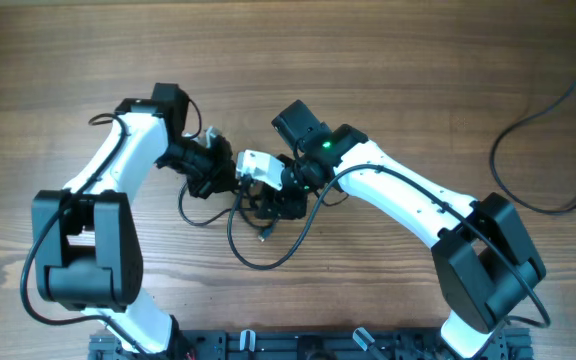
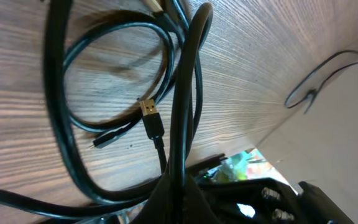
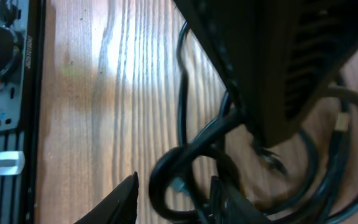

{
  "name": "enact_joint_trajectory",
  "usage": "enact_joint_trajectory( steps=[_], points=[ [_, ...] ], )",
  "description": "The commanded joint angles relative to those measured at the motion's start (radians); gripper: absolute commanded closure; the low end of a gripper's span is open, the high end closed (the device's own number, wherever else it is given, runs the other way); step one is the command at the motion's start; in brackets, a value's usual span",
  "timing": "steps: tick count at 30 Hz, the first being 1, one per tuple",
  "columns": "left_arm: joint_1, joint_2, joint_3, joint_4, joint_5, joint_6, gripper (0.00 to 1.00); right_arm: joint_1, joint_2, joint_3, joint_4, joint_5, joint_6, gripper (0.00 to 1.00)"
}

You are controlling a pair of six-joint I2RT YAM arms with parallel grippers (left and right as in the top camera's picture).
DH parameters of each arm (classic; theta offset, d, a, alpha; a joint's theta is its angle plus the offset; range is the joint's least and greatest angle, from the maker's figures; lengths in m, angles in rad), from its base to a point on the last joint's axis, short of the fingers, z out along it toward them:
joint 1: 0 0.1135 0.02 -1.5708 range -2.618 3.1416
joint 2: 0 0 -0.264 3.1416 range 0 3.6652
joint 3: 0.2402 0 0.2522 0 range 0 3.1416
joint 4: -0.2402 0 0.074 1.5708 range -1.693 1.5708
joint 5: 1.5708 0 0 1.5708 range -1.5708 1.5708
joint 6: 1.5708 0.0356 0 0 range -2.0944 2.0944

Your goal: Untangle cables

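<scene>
The cables (image 1: 265,228) lie as a knotted black bundle at mid-table. My left gripper (image 1: 218,172) is at the bundle's left and my right gripper (image 1: 274,194) is over its top. In the left wrist view my left gripper (image 2: 178,186) is shut on one black cable (image 2: 188,93) that rises from the jaws. Behind it is a gold USB plug (image 2: 149,116). In the right wrist view my right gripper (image 3: 176,199) is open, a cable loop (image 3: 166,168) sitting between its fingers (image 3: 122,202).
A thicker black wire (image 1: 538,150) curls at the table's right side and is also seen far off as a wire (image 2: 316,81). A metal rail (image 1: 298,345) runs along the front edge. The left arm's dark body (image 3: 278,56) hangs close above the right gripper.
</scene>
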Motion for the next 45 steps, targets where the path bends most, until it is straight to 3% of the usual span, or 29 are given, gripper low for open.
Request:
enact_joint_trajectory(
  steps=[1, 13, 23, 25, 27, 36, 39, 42, 45],
  points=[
    [0.025, -0.010, -0.005, -0.021, 0.081, 0.031, 0.90, 0.001, -0.005, 0.000, 0.024, 0.013, -0.035, 0.60],
    [0.038, -0.009, -0.005, -0.048, 0.146, 0.074, 0.90, -0.015, -0.005, 0.000, 0.019, -0.075, -0.057, 0.74],
    [0.051, -0.009, -0.005, -0.050, 0.148, 0.075, 0.90, -0.018, -0.005, 0.000, -0.023, -0.040, -0.061, 0.74],
    [0.051, -0.009, -0.005, -0.050, 0.158, 0.074, 0.90, -0.018, -0.005, 0.000, -0.022, -0.037, -0.061, 0.81],
    [0.051, -0.010, -0.005, -0.050, 0.157, 0.075, 0.90, -0.018, -0.005, 0.000, -0.022, -0.036, -0.061, 0.95],
    [0.051, -0.009, -0.005, -0.048, 0.127, 0.101, 0.90, -0.054, -0.005, 0.000, -0.023, -0.124, -0.047, 0.96],
    [0.056, -0.009, -0.005, -0.041, 0.126, 0.102, 0.89, -0.095, -0.005, 0.000, -0.011, -0.146, 0.118, 0.96],
    [0.074, -0.009, -0.005, -0.030, 0.126, 0.128, 0.80, -0.119, -0.005, 0.000, 0.006, -0.154, 0.334, 0.96],
    [0.082, -0.010, -0.005, 0.000, 0.127, 0.142, 0.62, -0.119, -0.005, 0.000, 0.016, -0.153, 0.473, 0.96]
  ],
)
